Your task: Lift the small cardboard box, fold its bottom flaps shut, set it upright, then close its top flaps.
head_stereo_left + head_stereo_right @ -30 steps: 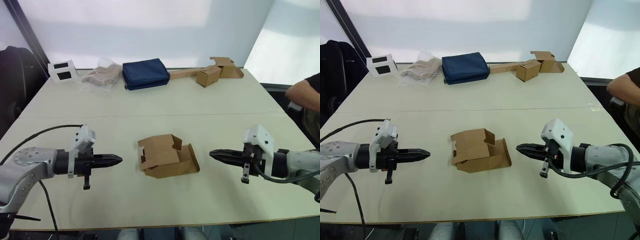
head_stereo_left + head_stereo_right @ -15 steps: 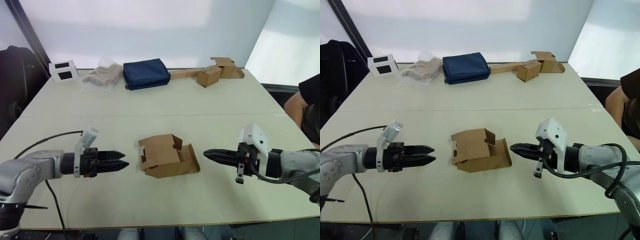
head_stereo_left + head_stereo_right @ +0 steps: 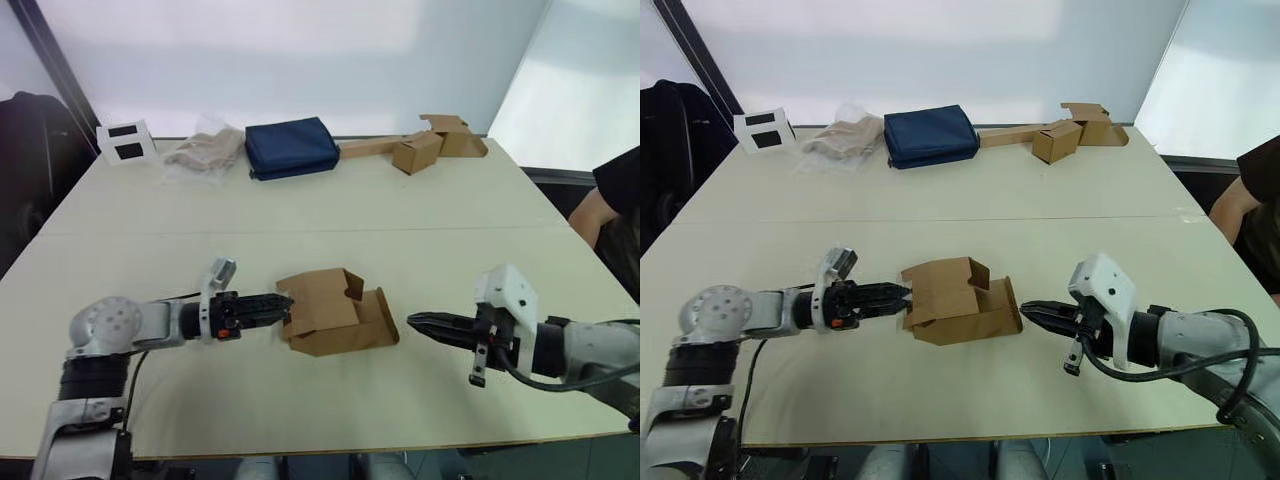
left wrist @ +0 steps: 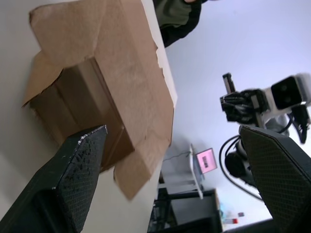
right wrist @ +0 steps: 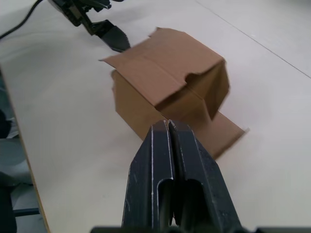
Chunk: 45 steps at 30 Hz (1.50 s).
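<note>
Your left gripper (image 3: pixel 283 301), spread apart, is touching the small cardboard box (image 3: pixel 335 310) mid-frame | your right gripper (image 3: pixel 412 321), pinched closed and empty, is hovering beside it.

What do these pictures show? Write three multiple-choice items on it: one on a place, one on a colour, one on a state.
1. Where does the open cardboard box lie?
A. On top of the pouch
B. At the far edge of the table
C. Between the two grippers

2. What colour is the pouch?
A. Red
B. Dark blue
C. Green

3. How is the right gripper?
A. Shut, holding nothing
B. Wide open
C. Shut on the box

Answers:
1 C: the box lies on its side with the left gripper at one side of it and the right gripper near the other.
2 B: the fabric is navy.
3 A: its fingers press together, short of the box.
</note>
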Tool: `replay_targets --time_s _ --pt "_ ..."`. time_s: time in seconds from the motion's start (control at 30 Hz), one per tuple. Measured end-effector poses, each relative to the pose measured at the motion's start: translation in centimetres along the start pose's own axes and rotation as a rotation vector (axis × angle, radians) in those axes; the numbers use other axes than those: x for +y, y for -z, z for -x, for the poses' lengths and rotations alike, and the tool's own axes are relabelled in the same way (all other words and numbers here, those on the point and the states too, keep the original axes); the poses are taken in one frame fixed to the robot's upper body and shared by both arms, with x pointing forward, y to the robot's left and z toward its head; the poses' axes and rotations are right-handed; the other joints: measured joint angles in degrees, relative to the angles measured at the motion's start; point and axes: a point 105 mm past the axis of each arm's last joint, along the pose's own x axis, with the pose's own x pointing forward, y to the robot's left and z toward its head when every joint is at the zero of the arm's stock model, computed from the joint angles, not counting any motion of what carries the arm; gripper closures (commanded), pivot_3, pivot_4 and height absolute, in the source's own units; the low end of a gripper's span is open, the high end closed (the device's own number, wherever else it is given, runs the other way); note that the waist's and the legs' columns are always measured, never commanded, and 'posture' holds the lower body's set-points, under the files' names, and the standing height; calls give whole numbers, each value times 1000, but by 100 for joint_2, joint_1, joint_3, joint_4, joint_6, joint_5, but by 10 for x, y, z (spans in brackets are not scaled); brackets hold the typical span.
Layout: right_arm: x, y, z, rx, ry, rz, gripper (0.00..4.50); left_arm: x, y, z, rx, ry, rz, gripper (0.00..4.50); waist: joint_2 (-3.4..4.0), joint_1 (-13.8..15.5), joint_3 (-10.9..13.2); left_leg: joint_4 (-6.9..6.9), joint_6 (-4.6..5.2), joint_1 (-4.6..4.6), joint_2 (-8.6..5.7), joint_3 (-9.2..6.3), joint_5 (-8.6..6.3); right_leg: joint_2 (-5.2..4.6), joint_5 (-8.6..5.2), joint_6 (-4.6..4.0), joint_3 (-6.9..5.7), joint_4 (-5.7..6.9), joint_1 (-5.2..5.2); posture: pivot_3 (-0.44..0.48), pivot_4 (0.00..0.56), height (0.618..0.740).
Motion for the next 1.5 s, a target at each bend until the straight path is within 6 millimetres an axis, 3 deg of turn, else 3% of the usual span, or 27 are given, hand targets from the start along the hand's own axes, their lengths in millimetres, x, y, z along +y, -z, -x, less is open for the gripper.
replay_targets --time_s 0.3,0.83,0.93,1.2,1.27,1.43,1.5 --pt "0 -2 0 -11 45 2 4500 4 -9 -30 -19 43 24 22 0 16 -1 1 -2 -2 -3 -3 2 0 0 -1 0 0 1 0 150 740" --pt "2 -4 2 -20 73 1 4500 6 -9 -46 -7 80 48 22 0 20 -1 2 -2 -4 -4 -8 2 1 0 -1 -1 0 1 0 150 740" --pt "2 -5 2 -20 77 -1 4500 6 -9 -48 -2 80 49 780 0 15 -1 2 -2 -4 -4 -10 2 2 0 -1 -1 0 1 0 150 740" --pt "2 -5 2 -23 81 -4 4500 6 -6 -49 16 82 49 3899 0 17 -1 2 -2 -5 -4 -11 2 1 0 -1 -1 0 1 0 150 740" --pt "2 -5 2 -23 83 -4 4500 5 -6 -48 19 82 49 4490 0 17 -1 2 -2 -5 -4 -12 2 1 0 -1 -2 0 1 0 150 740" --pt "1 -7 1 -28 88 0 4500 -7 -14 -40 -14 97 3 4490 -2 11 0 2 -2 -7 -1 -15 2 2 0 -1 -2 0 0 0 150 740" --pt "-4 -15 -2 -78 109 9 4500 -29 -21 -32 -26 99 -178 4490 -5 -18 2 2 -3 -8 2 -15 2 1 0 -1 -2 0 -2 0 150 740"
